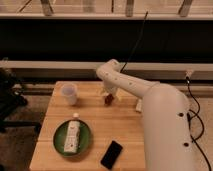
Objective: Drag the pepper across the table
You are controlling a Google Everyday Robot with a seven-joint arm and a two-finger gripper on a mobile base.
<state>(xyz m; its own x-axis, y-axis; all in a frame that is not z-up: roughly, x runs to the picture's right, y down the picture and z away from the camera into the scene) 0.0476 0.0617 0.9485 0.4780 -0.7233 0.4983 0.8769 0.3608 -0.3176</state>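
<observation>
The pincer (108, 95) hangs low over the far half of the worktop (117, 127), pointing straight down from the end of the white arm (125, 82). It sits right on the pepper (108, 100). The pincer is still wide open and only starting to close, not yet clamped on the pepper. The pepper is a small dark red shape lying on the wood at about 1 o'clock from the middle of the worktop, near the far edge. From it the arm climbs to a rounded elbow at 12 o'clock. It then slopes down toward 4 o'clock into the robot's big white body (167, 130), which covers the right side of the worktop. At 9 o'clock from the pincer, well apart from the pepper, a pale cup (69, 94) stands upright near the far left corner. At 7 o'clock a round green plate (60, 145) lies on the near left part of the wood. It carries a pale oblong thing (73, 136) lying lengthwise, a packet or a bottle, I can't say which. At 6 o'clock, close to the near edge, a black phone (111, 154) lies flat at a slant. A dark cable (136, 41) runs up from behind the elbow toward 1 o'clock, across the dark wall behind the worktop.
</observation>
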